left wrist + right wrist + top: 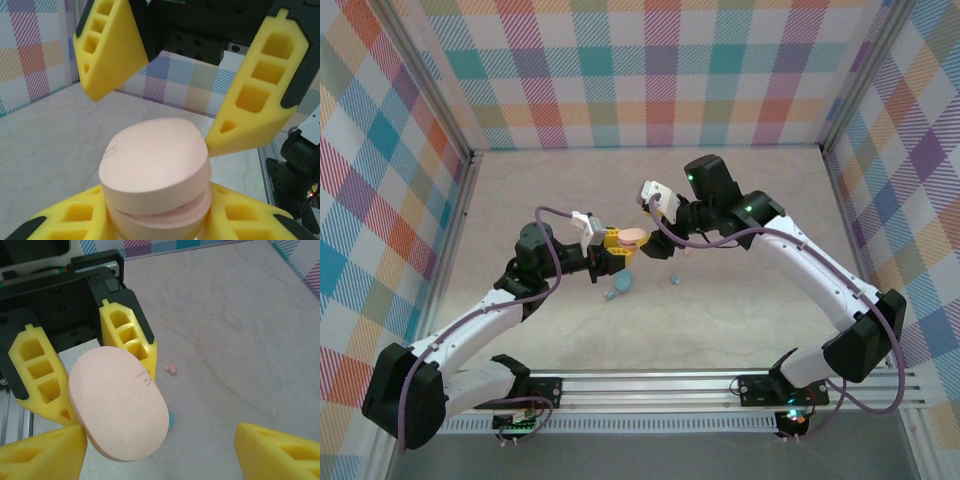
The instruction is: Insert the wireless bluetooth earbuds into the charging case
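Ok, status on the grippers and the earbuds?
Left gripper shut on pink case. Right gripper open, poised over the case. Pink earbuds loose on the table. Nothing blocking.

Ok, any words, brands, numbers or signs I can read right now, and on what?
No readable text anywhere.
Pink case: a small dark scuff on the lid, not lettering.
Yellow fingers: blank.
Circuit board by the left arm's base: too small to read.
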